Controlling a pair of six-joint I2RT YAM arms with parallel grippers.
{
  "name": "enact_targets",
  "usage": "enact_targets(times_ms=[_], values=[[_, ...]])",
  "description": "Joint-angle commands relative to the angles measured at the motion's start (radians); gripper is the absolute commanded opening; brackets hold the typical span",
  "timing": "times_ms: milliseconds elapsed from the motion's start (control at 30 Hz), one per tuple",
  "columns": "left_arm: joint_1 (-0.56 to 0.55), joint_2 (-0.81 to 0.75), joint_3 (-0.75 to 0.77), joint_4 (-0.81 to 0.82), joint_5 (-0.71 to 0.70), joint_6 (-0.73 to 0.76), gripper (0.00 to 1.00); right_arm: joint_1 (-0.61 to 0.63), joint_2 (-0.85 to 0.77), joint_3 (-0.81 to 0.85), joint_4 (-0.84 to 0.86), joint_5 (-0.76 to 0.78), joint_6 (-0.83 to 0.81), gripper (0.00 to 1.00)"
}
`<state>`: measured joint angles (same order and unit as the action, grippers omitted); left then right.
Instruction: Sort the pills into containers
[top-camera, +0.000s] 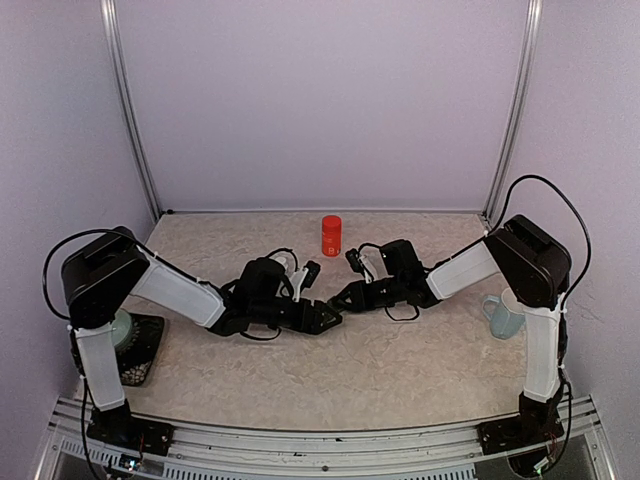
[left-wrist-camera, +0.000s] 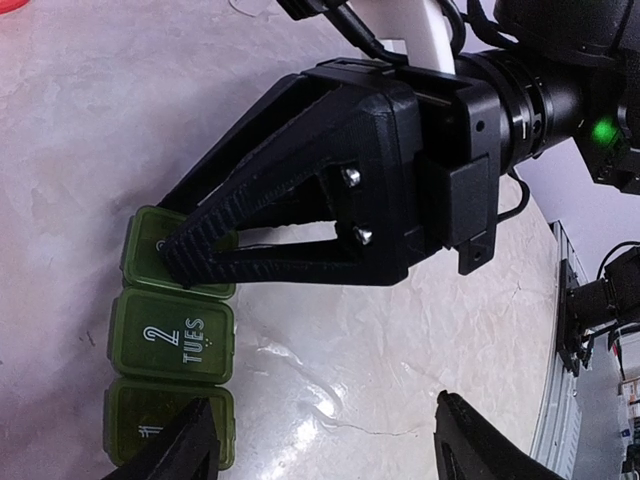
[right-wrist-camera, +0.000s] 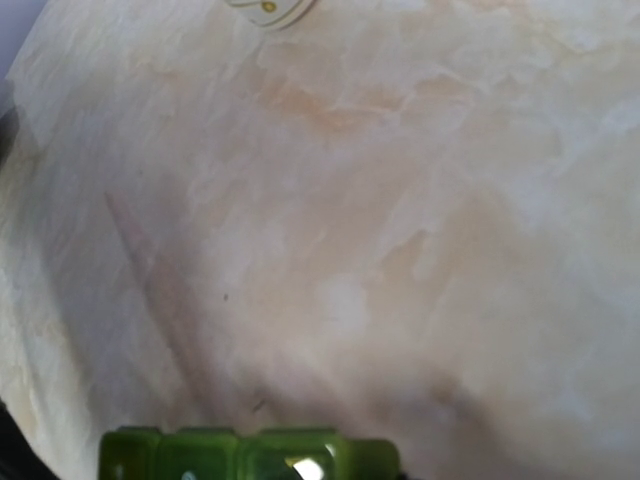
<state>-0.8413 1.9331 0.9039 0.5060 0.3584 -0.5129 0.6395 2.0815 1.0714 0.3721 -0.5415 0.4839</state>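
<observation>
Table (top-camera: 400, 370): pale marbled top; both arms reach in and meet near its middle, in front of the red bottle
Pill container strip (left-wrist-camera: 170, 340): dark green, three joined square compartments; lies flat on the table between the two grippers; in the right wrist view it shows as a green bar (right-wrist-camera: 250, 458) at the bottom edge; hidden under the grippers in the top view
Middle lid (left-wrist-camera: 172, 345): printed "2 TUES"; lies shut
End lid marked 1 (left-wrist-camera: 160, 425): lies shut; partly covered by a left finger
Other end lid (left-wrist-camera: 150, 232): mostly hidden under the right gripper's tip
Left gripper (left-wrist-camera: 325, 402): jaws spread wide; one finger (left-wrist-camera: 185, 450) overlaps the edge of the compartment marked 1, the other stands well apart over bare table; nothing held; in the top view (top-camera: 322, 318) just beside the right gripper
Right gripper (left-wrist-camera: 178, 255): jaws part shut, the two fingers a little apart; one fingertip rests on the other end lid; whether it pinches any edge there I cannot tell; top view (top-camera: 340, 298)
Red bottle (top-camera: 331, 235): upright, small, near the back wall; apart from both grippers
Mug (top-camera: 503, 318): pale blue; by the right arm's upright link
Black base (top-camera: 145, 358): at the left edge beside the left arm, carrying a pale round dish (top-camera: 122, 328)
</observation>
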Motion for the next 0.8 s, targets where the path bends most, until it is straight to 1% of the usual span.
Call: enact_targets(times_ms=[0,267,400,533,667,767], values=[[-0.021,0.040,0.009,-0.047,0.017,-0.003,0.72,0.014,0.012,0.009,-0.068,0.030,-0.017,0.29],[-0.028,0.071,0.023,-0.103,-0.015,-0.001,0.72,0.015,0.012,0.004,-0.067,0.031,-0.016,0.29],[-0.015,0.085,-0.001,-0.084,-0.012,-0.017,0.71,0.015,0.008,0.001,-0.066,0.030,-0.017,0.29],[0.020,0.083,-0.034,0.016,0.090,-0.040,0.69,0.015,0.004,0.000,-0.066,0.029,-0.018,0.28],[0.007,0.039,-0.043,0.070,0.174,-0.036,0.69,0.015,-0.002,-0.004,-0.067,0.038,-0.010,0.28],[-0.001,-0.013,-0.065,0.131,0.221,-0.081,0.69,0.015,-0.006,-0.004,-0.068,0.045,0.004,0.28]])
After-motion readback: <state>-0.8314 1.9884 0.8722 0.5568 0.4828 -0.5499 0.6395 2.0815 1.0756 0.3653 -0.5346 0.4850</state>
